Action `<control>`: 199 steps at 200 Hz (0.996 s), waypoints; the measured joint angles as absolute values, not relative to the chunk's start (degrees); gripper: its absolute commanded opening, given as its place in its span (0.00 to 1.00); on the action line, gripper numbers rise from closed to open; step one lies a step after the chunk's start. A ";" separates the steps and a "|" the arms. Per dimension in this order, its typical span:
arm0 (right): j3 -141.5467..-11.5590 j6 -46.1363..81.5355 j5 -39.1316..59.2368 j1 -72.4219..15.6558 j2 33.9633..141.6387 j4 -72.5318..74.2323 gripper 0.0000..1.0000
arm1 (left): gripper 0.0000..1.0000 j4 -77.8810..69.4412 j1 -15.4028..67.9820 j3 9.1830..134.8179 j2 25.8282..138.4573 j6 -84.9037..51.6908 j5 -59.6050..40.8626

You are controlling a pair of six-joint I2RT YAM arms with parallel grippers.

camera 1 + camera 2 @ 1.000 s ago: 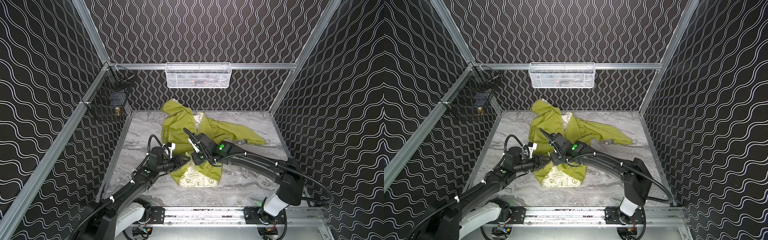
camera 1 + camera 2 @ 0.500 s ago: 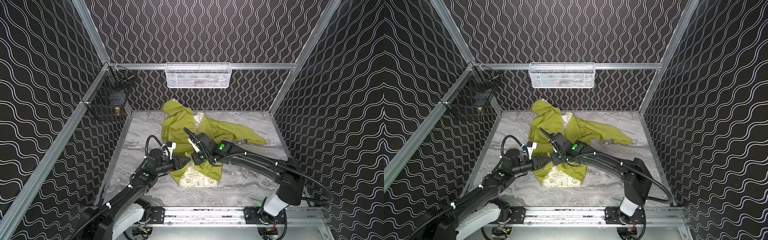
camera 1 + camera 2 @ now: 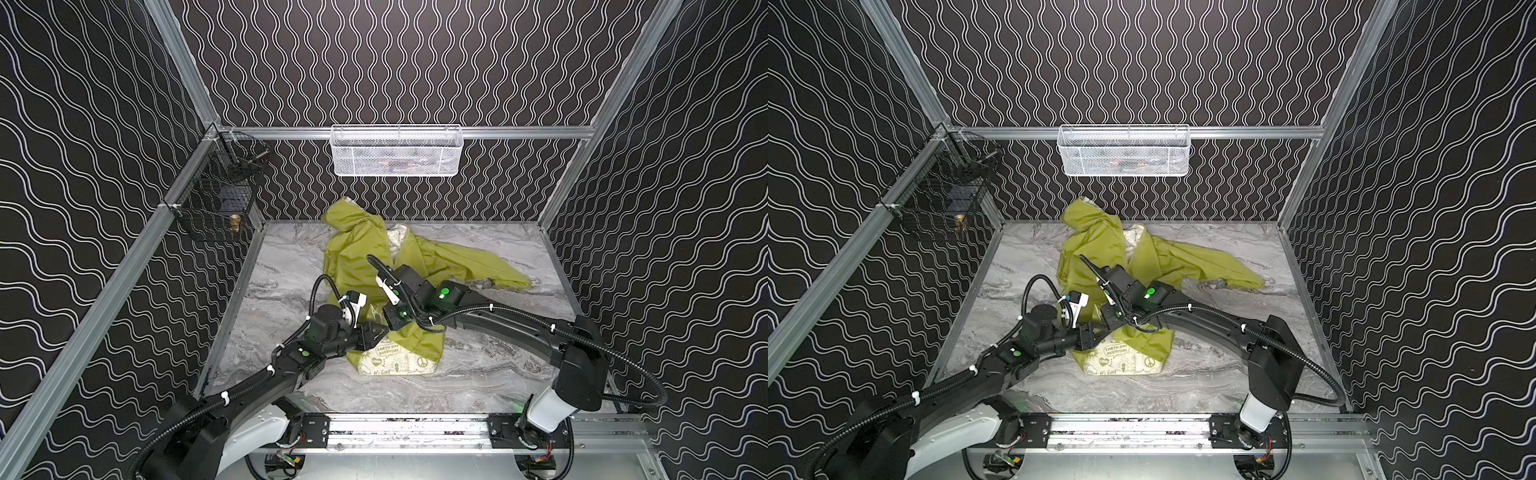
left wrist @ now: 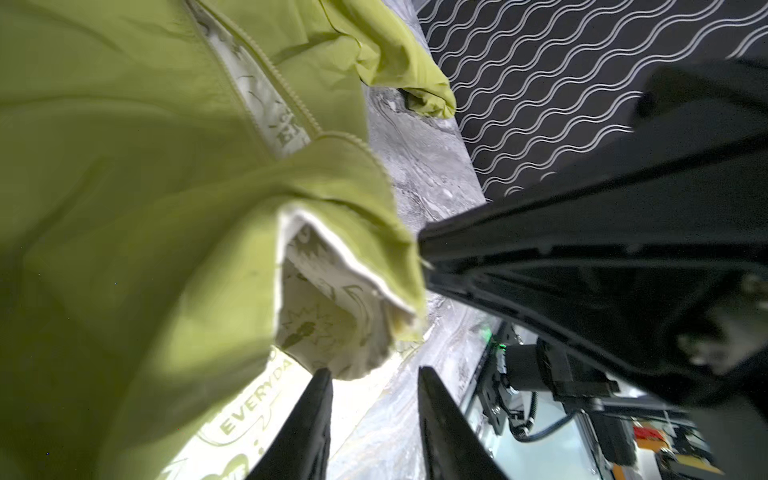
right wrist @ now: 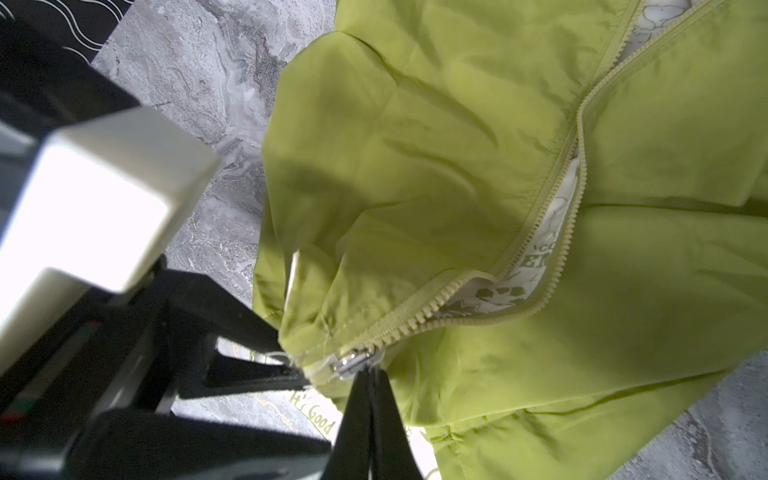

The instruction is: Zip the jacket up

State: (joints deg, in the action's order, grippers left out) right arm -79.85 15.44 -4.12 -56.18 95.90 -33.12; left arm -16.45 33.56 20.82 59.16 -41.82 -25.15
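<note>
On marble top point(image 3: 291, 266), crinkled lime jacket point(image 3: 353, 257); right pincer point(image 5: 370, 374) clenched on metal slider point(image 5: 353, 361); left pincer point(image 4: 374, 374) parted.

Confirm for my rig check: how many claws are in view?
2. The left claw is open at the hem of the jacket. The right claw is shut on the zipper slider. Neither is hidden.

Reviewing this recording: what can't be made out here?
Pull tab: hidden between the shut fingers of the right gripper, right wrist view.
Jacket zipper, upper end: cut off by the right wrist view's edge, too small in both top views.
White mesh basket, contents: blurred behind mesh in both top views.
</note>
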 measured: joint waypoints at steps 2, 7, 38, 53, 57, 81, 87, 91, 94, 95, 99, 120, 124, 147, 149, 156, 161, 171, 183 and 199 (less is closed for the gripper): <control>-79.85 15.44 -4.05 -56.18 95.90 -33.10 0.00 | 0.38 -16.64 33.56 20.75 59.22 -41.82 -24.97; -79.83 15.44 -3.99 -56.18 95.90 -33.08 0.00 | 0.38 -17.15 33.63 20.62 59.35 -41.74 -24.47; -79.79 15.44 -3.97 -56.16 95.90 -33.04 0.00 | 0.36 -19.90 33.69 20.53 61.41 -41.63 -23.24; -79.72 15.44 -3.79 -56.16 95.90 -33.04 0.00 | 0.34 -21.12 33.69 20.56 62.78 -41.63 -23.24; -79.72 15.44 -3.77 -56.16 95.90 -33.04 0.00 | 0.34 -21.41 33.71 20.56 63.13 -41.63 -23.27; -79.57 15.44 -3.79 -56.16 95.90 -32.86 0.00 | 0.30 -22.81 33.74 20.62 64.29 -41.63 -23.42; -79.50 15.44 -3.79 -56.14 95.90 -32.84 0.00 | 0.30 -23.20 33.74 20.64 64.38 -41.63 -23.42; -79.50 15.44 -3.79 -56.14 95.90 -32.84 0.00 | 0.29 -23.44 33.74 20.64 64.38 -41.65 -23.44; -79.48 15.44 -3.77 -56.14 95.90 -32.80 0.00 | 0.29 -23.53 33.74 20.64 64.38 -41.65 -23.44; -79.46 15.44 -3.77 -56.14 95.90 -32.77 0.00 | 0.29 -23.62 33.74 20.64 64.38 -41.65 -23.44; -79.40 15.44 -3.77 -56.14 95.90 -32.69 0.00 | 0.29 -23.86 33.74 20.64 64.38 -41.65 -23.44; -79.18 15.44 -3.77 -56.14 95.90 -32.64 0.00 | 0.22 -24.88 33.74 20.64 64.31 -41.69 -23.42; -79.15 15.44 -3.77 -56.14 95.90 -32.62 0.00 | 0.19 -25.06 33.74 20.64 64.27 -41.71 -23.42; -79.15 15.46 -3.79 -56.14 95.90 -32.58 0.00 | 0.03 -25.56 33.74 20.64 64.23 -41.80 -23.42; -79.15 15.46 -3.79 -56.14 95.90 -32.58 0.00 | 0.02 -25.56 33.74 20.64 64.25 -41.80 -23.42; -79.15 15.46 -3.79 -56.14 95.90 -32.58 0.00 | 0.00 -25.56 33.76 20.64 64.29 -41.82 -23.40; -79.11 15.46 -3.79 -56.14 95.90 -32.58 0.00 | 0.00 -25.56 33.76 20.64 64.31 -41.85 -23.40; -79.02 15.46 -3.81 -56.12 95.90 -32.53 0.00 | 0.00 -25.63 33.76 20.53 64.36 -41.89 -23.40; -78.85 15.46 -3.81 -56.10 95.90 -32.45 0.00 | 0.00 -25.78 33.76 20.10 64.36 -41.89 -23.38; -78.50 15.57 -3.95 -56.01 95.90 -32.47 0.00 | 0.00 -25.98 33.76 19.44 64.20 -41.95 -23.27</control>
